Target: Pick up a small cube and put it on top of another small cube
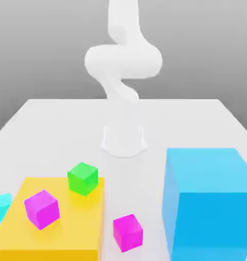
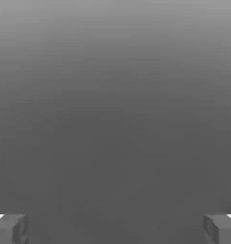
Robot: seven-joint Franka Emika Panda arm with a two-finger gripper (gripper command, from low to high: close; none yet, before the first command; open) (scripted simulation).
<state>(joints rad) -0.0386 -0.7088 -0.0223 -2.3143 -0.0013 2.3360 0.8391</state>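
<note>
1. Small cyan cube: beside the yellow block, at the exterior view's left edge; not picked up.
2. Small hot-pink cube: on the surface, between the yellow and big blue blocks, nothing stacked on it.
3. Gripper: fingers wide apart, empty.
4. Left, I judge: everything, from reach and grasp to lift, placing and release.

A pale, smooth white counter narrows toward its straight far edge, under even light, against a plain grey backdrop that darkens downward.
</note>
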